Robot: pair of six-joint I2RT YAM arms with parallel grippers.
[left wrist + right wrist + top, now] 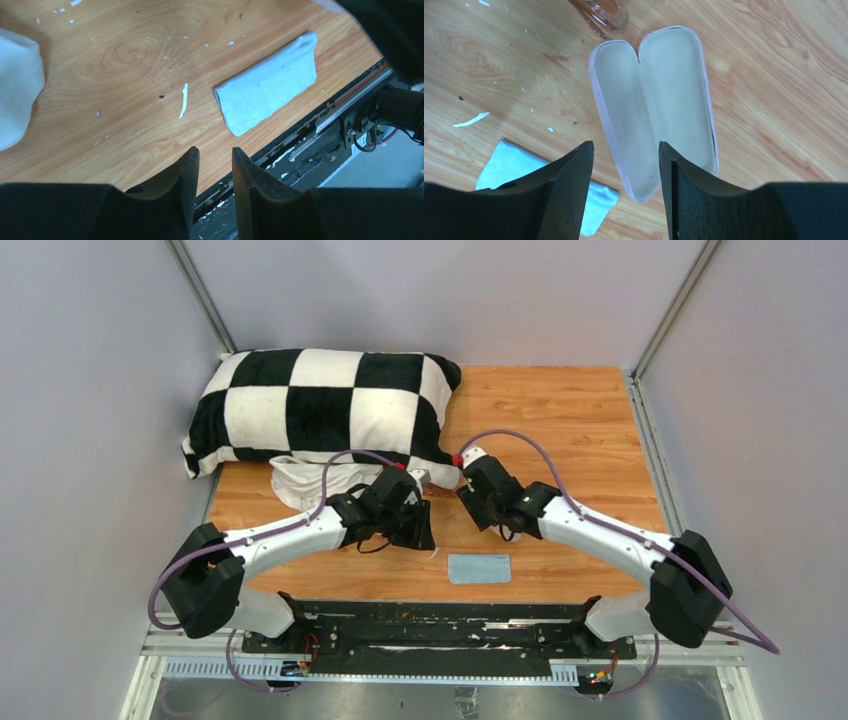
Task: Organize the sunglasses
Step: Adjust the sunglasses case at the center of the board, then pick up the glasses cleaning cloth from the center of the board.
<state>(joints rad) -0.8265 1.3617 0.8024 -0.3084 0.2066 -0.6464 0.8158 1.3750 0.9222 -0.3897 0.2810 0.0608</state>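
**Overhead view, near edge at 6 o'clock.** Nearest the arm bases, a light-blue cloth (479, 568) lies flat on the wooden table (560, 420) at about 6 o'clock, and nothing touches it.

Just beyond it, the left gripper (215, 152) hangs over bare wood. Its fingers are a narrow gap apart with nothing between them. In its wrist view the cloth sits at 2 o'clock.

The right gripper (626, 146) hovers over mid-table, fingers spread and nothing clamped. Directly below it the pink case (654, 105) lies opened flat, cream lining up, with both halves vacant.

At 11 o'clock from the case, just past its far end, a brown-tinted lens with a dark rim is cut off by the frame edge. This is judged to be the sunglasses (606, 12), lying on the table outside the case. Whether they touch the case cannot be told.

Farther out lie a white fabric bundle (300, 482) at 10 o'clock and a checkered pillow (320, 400) at 11 o'clock.

**Progress: early.** The case is open and ready. The sunglasses are not yet in it, and closing the case comes after that.
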